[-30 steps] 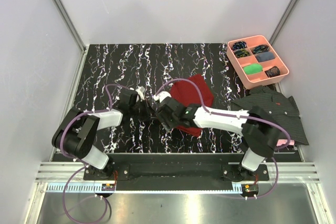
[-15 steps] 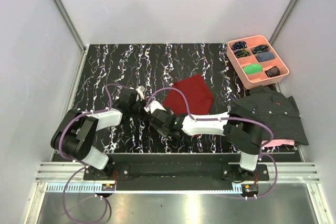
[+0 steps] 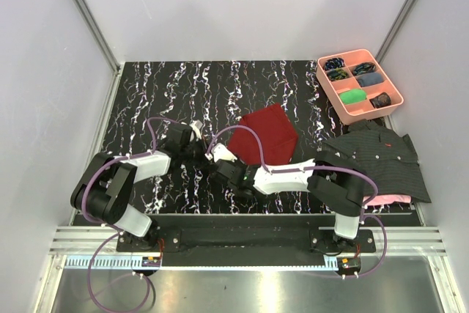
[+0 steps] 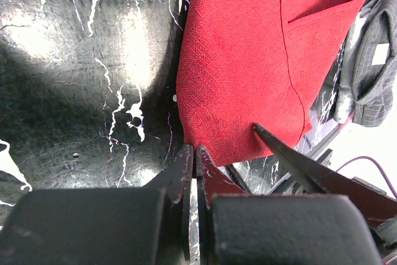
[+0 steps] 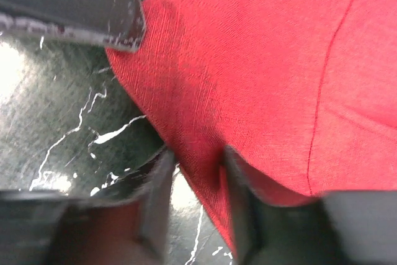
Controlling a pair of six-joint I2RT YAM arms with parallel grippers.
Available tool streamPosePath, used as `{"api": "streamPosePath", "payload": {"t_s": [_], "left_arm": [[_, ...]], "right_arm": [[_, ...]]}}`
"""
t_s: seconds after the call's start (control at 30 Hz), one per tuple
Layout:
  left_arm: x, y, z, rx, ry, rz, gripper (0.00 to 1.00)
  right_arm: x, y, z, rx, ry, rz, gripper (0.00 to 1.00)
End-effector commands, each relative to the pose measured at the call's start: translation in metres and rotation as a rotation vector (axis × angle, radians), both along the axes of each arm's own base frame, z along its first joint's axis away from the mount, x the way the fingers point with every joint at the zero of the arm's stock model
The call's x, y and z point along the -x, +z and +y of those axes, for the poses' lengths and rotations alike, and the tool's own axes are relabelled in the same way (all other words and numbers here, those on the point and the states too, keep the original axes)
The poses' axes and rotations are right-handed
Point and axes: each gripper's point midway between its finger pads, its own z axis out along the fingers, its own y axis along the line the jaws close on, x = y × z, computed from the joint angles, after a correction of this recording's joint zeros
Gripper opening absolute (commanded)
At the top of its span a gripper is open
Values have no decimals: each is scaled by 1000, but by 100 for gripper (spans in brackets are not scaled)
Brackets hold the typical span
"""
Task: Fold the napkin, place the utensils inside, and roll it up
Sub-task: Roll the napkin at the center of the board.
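- Right gripper (image 5: 195, 200): jaws part-open, straddling the napkin (image 5: 267, 72) edge. One finger sits over the cloth, the other over the table (image 5: 56, 128) just beside it. Not clamped.
- Left gripper (image 4: 193, 166): clenched, pinching the napkin's corner. Rest of the napkin lies just ahead of its tips, off to their right.
- Napkin lies flat on the table, one layer folded over.

Colours noted: napkin (image 3: 265, 131) plain dark red; worktop (image 3: 161, 93) black with white marble veining; tray (image 3: 330, 90) salmon pink; shirt (image 3: 381, 153) dark grey, thin pale stripes; cloth (image 3: 390, 199) pink.
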Motion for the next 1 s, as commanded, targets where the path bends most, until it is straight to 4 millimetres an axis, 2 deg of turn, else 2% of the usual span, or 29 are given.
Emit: {"api": "streamPosePath", "payload": {"t_s": [0.0, 0.07, 0.17, 0.23, 0.33, 0.43, 0.63, 0.67, 0.7, 0.77, 0.83, 0.87, 0.9, 0.97], "left_arm": [[-16, 28, -11, 46, -27, -90, 0], [-18, 29, -12, 48, -37, -99, 0], [-21, 29, -9, 33, -32, -111, 6], [-24, 30, -4, 24, -20, -123, 19], [-28, 32, 7, 12, 7, -143, 34], [-28, 29, 21, -17, 37, -148, 43], [-18, 18, 40, -82, 39, -183, 49], [-18, 22, 41, -82, 41, -212, 49], [-17, 22, 43, -86, 41, -224, 49], [-15, 26, 44, -85, 34, -266, 50], [-11, 27, 44, -90, 21, -294, 53], [-11, 33, 43, -91, 13, -325, 57], [-11, 35, 42, -97, 5, -340, 59], [-9, 42, 37, -105, -19, -387, 64]], "right_arm": [[8, -19, -12, 83, 35, 24, 35], [12, -21, -11, 89, 60, 46, 26], [20, -25, -9, 105, 106, 99, 14], [25, -26, -4, 91, 134, 136, 10], [35, -22, 2, 68, 169, 198, 1], [43, -17, 9, 23, 194, 280, 0], [45, 0, 21, -148, 230, 495, 0], [52, 5, 28, -203, 263, 568, 0], [44, 7, 24, -237, 248, 596, 0], [48, 13, 30, -317, 285, 690, 0], [40, 16, 26, -371, 280, 745, 0], [45, 18, 30, -414, 307, 809, 0], [38, 21, 28, -452, 299, 836, 0], [41, 25, 32, -519, 326, 920, 0]]}}
